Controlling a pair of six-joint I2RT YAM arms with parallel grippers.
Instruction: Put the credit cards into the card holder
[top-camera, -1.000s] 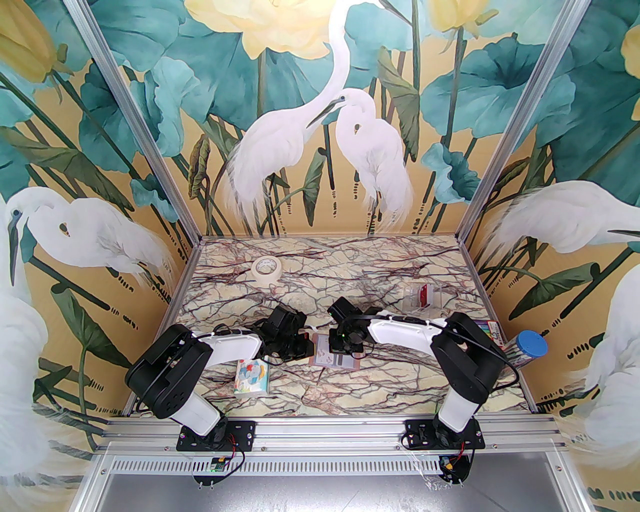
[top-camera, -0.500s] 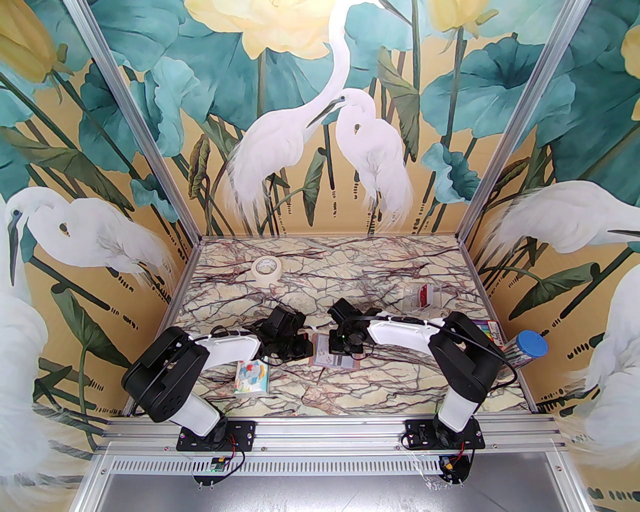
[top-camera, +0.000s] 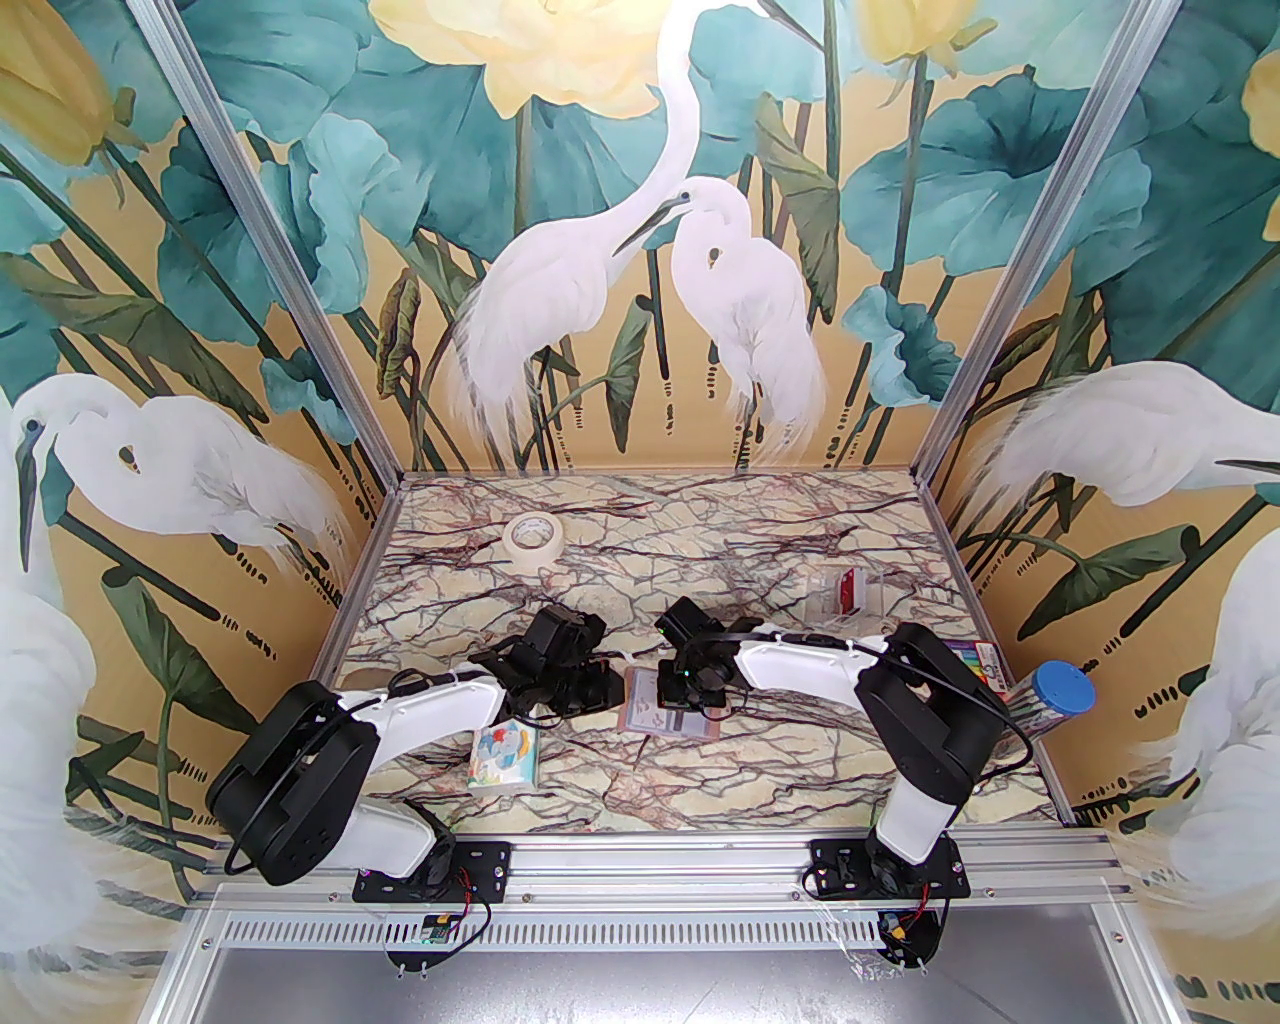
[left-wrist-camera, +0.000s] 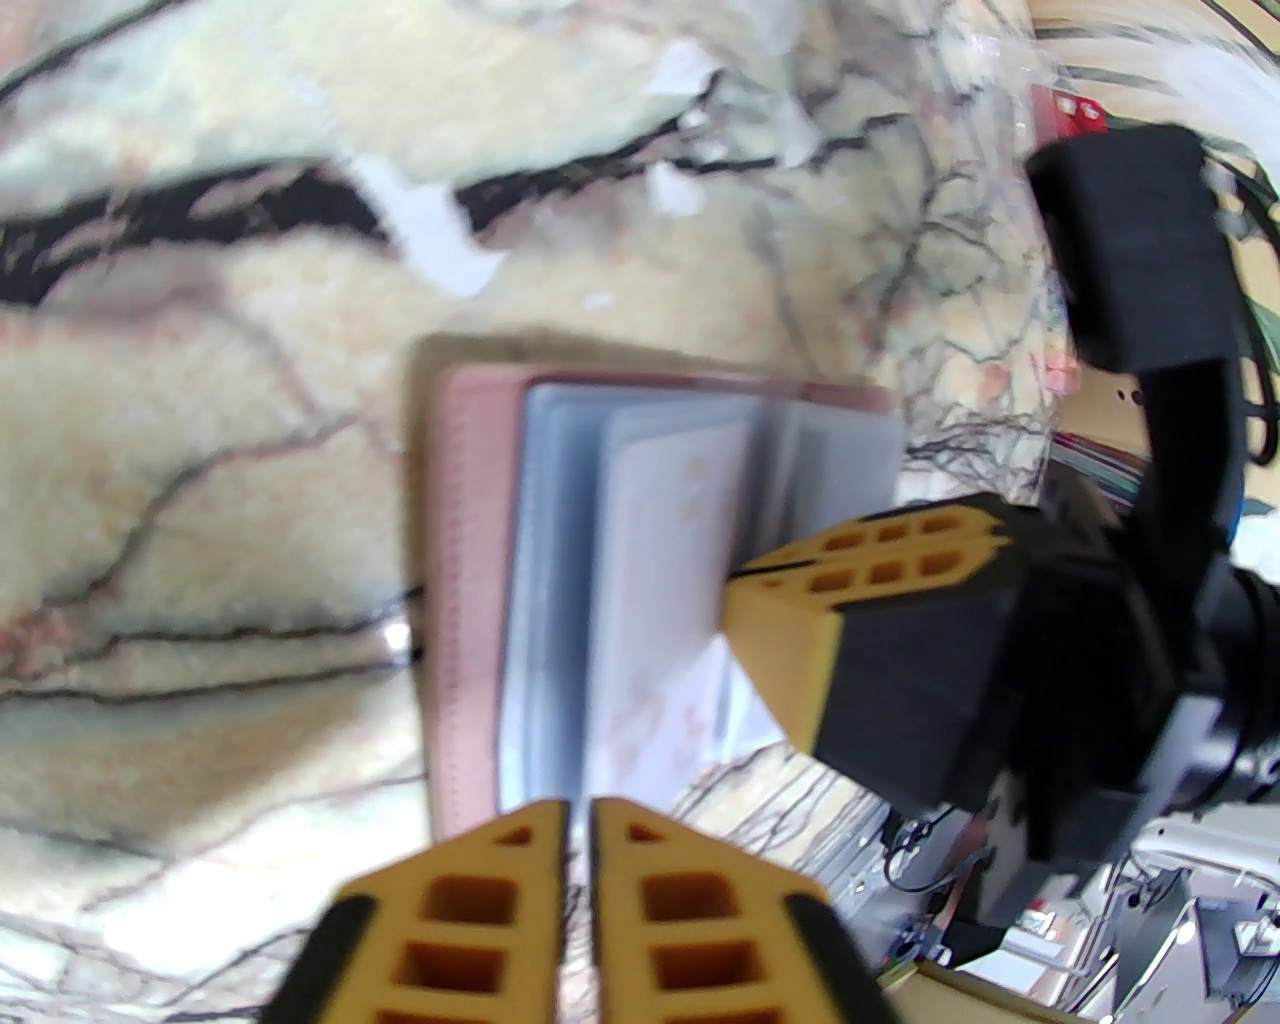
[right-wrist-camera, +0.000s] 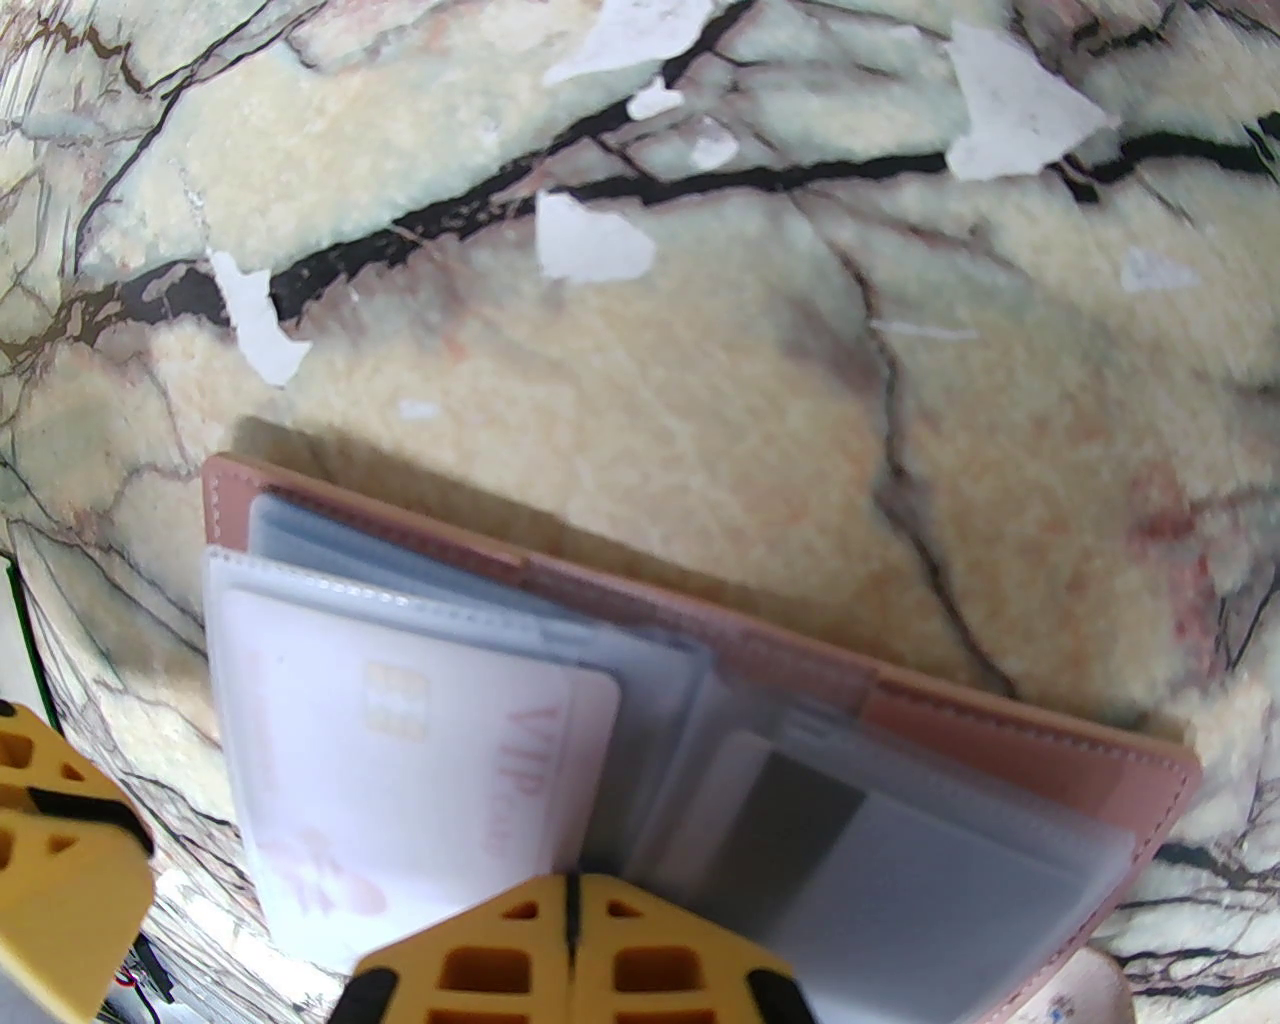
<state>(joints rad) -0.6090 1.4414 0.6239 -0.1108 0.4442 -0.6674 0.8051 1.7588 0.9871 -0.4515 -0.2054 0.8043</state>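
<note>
Resting on the open card holder (right-wrist-camera: 700, 700) mid-frame, right jaws are shut; left jaws, barely parted, grip nothing.

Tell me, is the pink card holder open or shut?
Open: the card holder lies spread, its clear sleeves fanned, a white card inside one.
</note>
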